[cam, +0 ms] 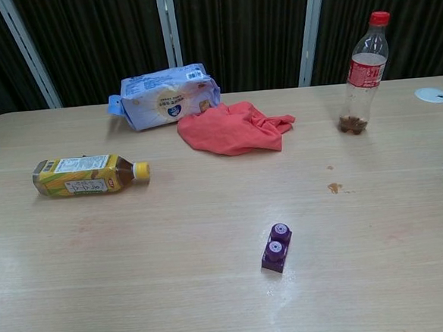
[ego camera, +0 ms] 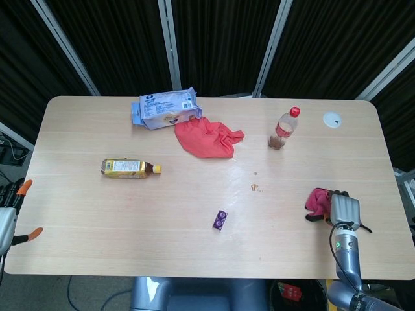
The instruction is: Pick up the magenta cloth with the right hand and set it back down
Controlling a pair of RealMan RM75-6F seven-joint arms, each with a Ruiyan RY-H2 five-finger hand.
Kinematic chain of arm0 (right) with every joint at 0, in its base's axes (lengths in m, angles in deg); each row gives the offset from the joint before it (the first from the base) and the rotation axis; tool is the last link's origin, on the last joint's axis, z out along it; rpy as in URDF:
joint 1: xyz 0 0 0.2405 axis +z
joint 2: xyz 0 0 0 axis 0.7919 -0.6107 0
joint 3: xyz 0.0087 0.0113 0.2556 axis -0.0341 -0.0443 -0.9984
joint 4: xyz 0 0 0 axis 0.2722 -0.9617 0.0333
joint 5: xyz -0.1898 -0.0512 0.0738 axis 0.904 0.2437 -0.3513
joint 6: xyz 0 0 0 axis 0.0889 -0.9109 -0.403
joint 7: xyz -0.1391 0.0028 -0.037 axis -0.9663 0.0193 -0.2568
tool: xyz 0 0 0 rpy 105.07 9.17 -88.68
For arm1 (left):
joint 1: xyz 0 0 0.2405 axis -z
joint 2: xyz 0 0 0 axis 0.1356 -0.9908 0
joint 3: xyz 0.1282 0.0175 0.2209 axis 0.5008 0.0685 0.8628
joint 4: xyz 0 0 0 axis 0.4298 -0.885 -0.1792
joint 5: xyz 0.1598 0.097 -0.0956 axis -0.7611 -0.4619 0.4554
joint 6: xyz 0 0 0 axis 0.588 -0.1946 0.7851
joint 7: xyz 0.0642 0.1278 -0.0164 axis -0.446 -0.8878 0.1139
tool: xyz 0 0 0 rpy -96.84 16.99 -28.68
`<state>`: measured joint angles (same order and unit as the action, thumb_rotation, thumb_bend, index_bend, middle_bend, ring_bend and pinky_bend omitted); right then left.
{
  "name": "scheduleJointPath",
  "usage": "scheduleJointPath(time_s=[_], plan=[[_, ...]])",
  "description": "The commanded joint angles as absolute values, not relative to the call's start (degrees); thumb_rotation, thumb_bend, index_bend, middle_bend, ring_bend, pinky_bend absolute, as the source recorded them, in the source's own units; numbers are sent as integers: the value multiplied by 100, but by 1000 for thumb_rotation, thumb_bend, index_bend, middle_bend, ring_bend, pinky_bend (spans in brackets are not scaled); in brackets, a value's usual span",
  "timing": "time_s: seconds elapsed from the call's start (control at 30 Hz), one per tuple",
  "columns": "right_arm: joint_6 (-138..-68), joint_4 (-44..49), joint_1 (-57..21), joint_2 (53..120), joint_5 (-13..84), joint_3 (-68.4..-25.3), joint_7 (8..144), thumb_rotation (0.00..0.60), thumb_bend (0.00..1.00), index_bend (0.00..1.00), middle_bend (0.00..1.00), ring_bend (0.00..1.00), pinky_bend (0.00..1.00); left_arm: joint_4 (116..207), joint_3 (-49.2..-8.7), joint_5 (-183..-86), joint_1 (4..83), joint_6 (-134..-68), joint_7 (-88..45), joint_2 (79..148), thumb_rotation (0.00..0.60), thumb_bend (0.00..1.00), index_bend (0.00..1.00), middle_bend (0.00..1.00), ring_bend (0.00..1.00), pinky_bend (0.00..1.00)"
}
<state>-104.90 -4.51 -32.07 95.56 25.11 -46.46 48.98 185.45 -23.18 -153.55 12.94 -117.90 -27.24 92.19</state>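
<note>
Right hand [ego camera: 343,209] sits at the right edge of the table [ego camera: 97,214], fingers curled down onto the magenta cloth [ego camera: 317,202], which lies bunched on the tabletop; whether the cloth is actually gripped cannot be told. Left hand [ego camera: 8,220] shows only partly at the left edge, state unclear.

Purple block [cam: 275,248] near centre, yellow bottle [cam: 89,175] lying left, red cloth [cam: 234,128] beside wet wipes pack
</note>
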Motion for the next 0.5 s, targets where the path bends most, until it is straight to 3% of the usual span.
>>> scheduleJointPath(time_s=[0.03,0.17,0.5], plan=[[-10702,-630,-3219,9738,2813,-4670,5140,600,345,631,640,585,761,18535,-2335,-15360,1292,-11816,-2673,9235,600,39,0,0,0,0],[-10795,-628,-3172,9870,3059,-4703,5314,600,348,704,713,649,813,18517,-2328,-15402,1282,-11853,-2642,9242,600,40,0,0,0,0],[-10773,-470,-2887,10253,3299,-4859,5185,600,350,718,723,662,835,18516,-2320,-15409,1292,-11829,-2615,9232,600,40,0,0,0,0]])
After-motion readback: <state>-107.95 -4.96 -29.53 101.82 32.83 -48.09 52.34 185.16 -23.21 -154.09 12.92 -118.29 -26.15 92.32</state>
